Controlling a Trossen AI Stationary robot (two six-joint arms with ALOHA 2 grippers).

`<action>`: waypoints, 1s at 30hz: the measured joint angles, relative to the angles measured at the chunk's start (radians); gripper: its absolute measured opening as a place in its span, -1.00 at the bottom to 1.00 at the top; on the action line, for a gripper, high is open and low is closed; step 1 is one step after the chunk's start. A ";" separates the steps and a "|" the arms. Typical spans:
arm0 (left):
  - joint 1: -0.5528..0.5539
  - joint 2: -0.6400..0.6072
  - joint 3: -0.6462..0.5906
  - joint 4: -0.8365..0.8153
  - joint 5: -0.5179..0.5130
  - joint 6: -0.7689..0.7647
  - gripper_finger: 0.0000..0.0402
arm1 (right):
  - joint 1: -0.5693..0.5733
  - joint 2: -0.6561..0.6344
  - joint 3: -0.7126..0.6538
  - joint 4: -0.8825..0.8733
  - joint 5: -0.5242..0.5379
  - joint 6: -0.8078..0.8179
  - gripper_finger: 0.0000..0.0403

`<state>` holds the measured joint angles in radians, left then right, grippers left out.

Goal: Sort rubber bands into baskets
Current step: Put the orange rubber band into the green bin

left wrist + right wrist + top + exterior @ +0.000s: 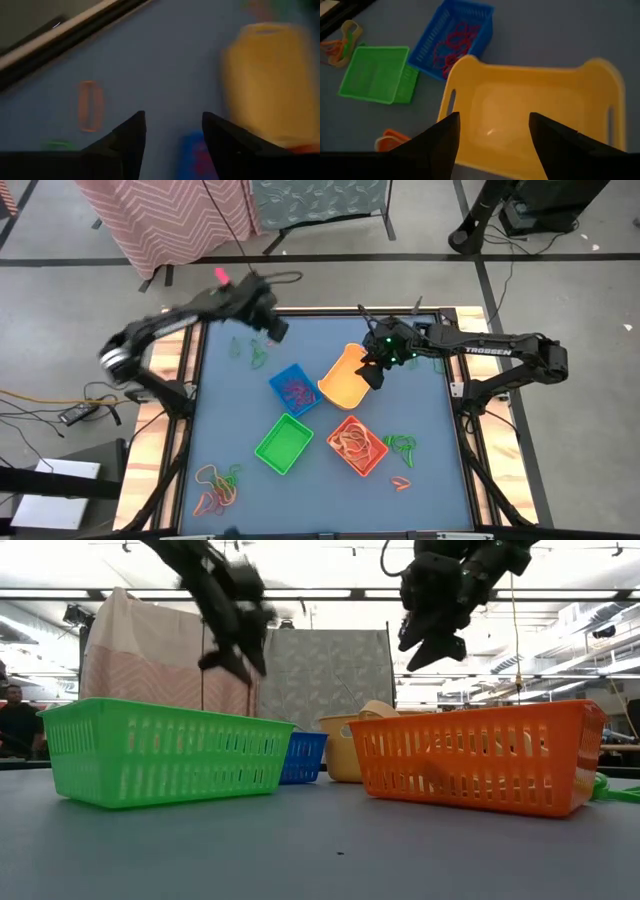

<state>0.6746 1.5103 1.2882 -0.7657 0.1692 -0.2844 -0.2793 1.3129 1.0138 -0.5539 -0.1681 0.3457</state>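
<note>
Only the right wrist view shows red rubber bands (454, 44) inside the blue basket (470, 15).

Blue table (440, 480), striped cloth (170, 215), perhaps a seated person (15, 720)

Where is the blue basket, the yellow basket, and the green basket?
blue basket (295, 389): high view, on its inside among red bands.
yellow basket (530, 112): right wrist view, on its bare floor.
green basket (160, 752): low view, on its slotted side wall.
</note>
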 joint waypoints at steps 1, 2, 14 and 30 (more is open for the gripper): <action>0.031 0.070 0.051 -0.050 -0.003 0.032 -0.02 | 0.005 0.008 0.000 0.001 -0.013 0.026 0.23; 0.056 0.136 0.101 -0.106 -0.012 0.059 -0.02 | 0.010 0.011 0.000 0.004 -0.022 0.051 0.23; 0.142 0.589 0.403 -0.290 -0.127 0.126 -0.02 | 0.153 0.020 0.000 0.028 0.005 0.234 0.23; 0.146 0.638 0.334 -0.273 -0.199 0.152 -0.02 | 0.231 0.020 0.000 0.064 0.127 0.266 0.23</action>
<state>0.8204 2.1479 1.6224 -1.0385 -0.0297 -0.1327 -0.0479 1.3327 1.0137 -0.4896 -0.0414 0.6117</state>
